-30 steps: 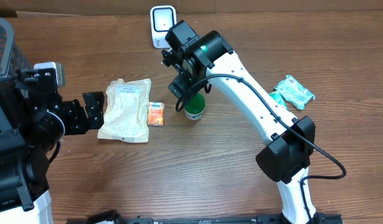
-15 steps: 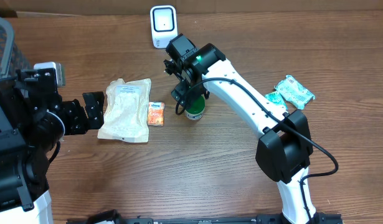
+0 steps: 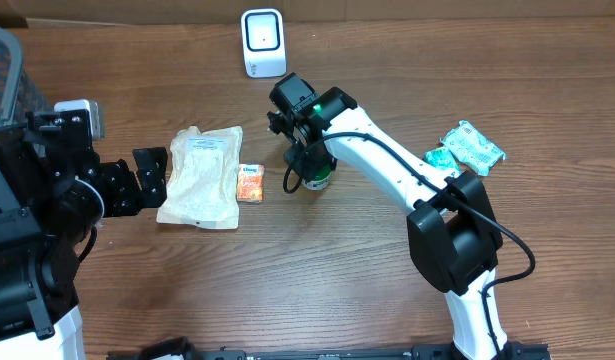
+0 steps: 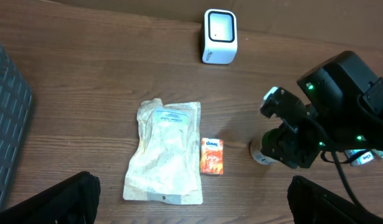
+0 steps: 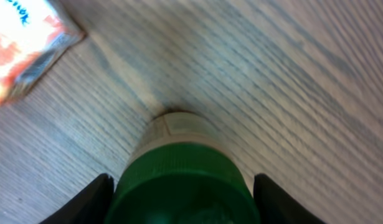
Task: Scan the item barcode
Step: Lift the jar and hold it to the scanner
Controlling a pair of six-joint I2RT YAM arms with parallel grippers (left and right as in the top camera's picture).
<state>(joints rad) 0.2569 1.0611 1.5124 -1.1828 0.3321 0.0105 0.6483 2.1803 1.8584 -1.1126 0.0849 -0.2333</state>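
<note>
Green-capped bottle point(image 5: 179, 168) was clamped at cap by R gripper point(image 5: 184, 200), jaws part-closed; orange pkt point(image 4: 211, 155) print unreadable; L gripper point(image 4: 194, 205) was seen spread wide, empty.

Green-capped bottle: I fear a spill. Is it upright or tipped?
Upright: the bottle stands on its base on the table, green cap pointing up at the wrist camera, between the fingers of the right gripper.
</note>
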